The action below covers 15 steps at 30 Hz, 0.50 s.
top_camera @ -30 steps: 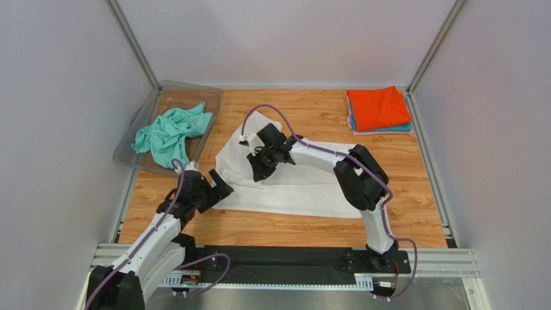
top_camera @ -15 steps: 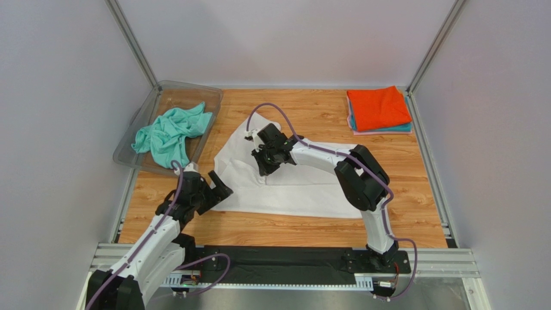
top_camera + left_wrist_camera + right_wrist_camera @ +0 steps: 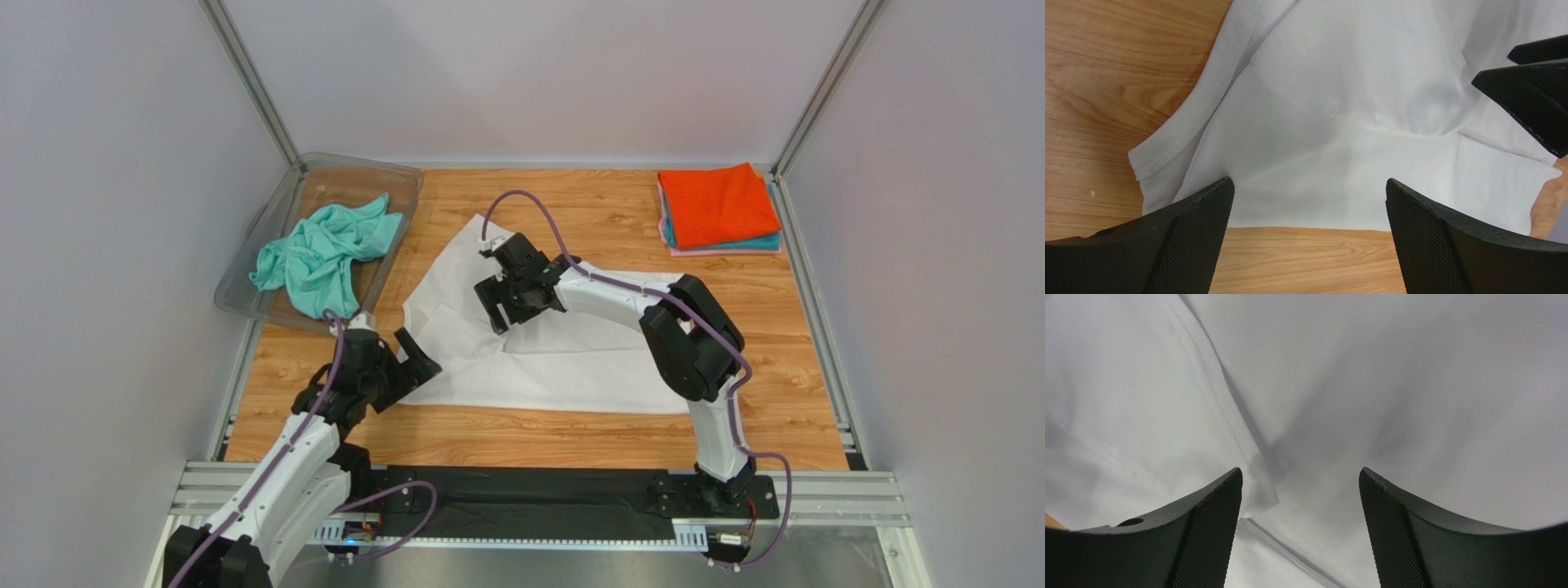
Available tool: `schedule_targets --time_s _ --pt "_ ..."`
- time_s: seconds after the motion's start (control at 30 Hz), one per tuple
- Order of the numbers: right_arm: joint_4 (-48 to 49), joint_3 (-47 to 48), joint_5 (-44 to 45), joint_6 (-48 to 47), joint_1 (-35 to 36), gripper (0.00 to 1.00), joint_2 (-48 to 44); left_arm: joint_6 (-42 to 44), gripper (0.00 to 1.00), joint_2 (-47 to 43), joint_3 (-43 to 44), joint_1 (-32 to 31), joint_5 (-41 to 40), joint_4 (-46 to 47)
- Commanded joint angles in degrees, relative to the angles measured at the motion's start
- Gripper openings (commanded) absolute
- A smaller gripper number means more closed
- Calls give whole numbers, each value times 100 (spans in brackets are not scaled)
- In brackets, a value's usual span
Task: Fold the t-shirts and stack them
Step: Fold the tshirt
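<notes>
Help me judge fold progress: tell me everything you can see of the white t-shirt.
The white t-shirt is a large, thin, finely knit tee that looks like cotton. It lies partly folded and slightly rumpled in the middle of the wooden table. A flap is turned over its left part, and a hemmed sleeve shows at its left edge. The open right end effector is just above the folded layers, and the open left end effector is over its near-left edge. Neither grips it.

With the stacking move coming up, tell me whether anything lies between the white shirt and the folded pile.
Nothing visible does. Only bare table separates the white shirt from the pile at the far right. The right claw hovers open over the shirt.
</notes>
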Motion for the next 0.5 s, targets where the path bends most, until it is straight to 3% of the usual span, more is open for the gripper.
schedule_targets --time_s 0.0,0.07,0.3,0.47 --pt "-35 -8 468 321 -87 81 -615 43 100 -192 2 27 258 -393" --pt "-105 -166 785 480 -131 100 -992 78 100 -358 108 27 320 -524" --pt "-254 -1641 1419 1605 -491 100 -2811 307 100 -553 775 18 470 -657" --pt "-534 -3108 1920 2097 -728 100 -4137 474 100 270 1057 18 1011 148"
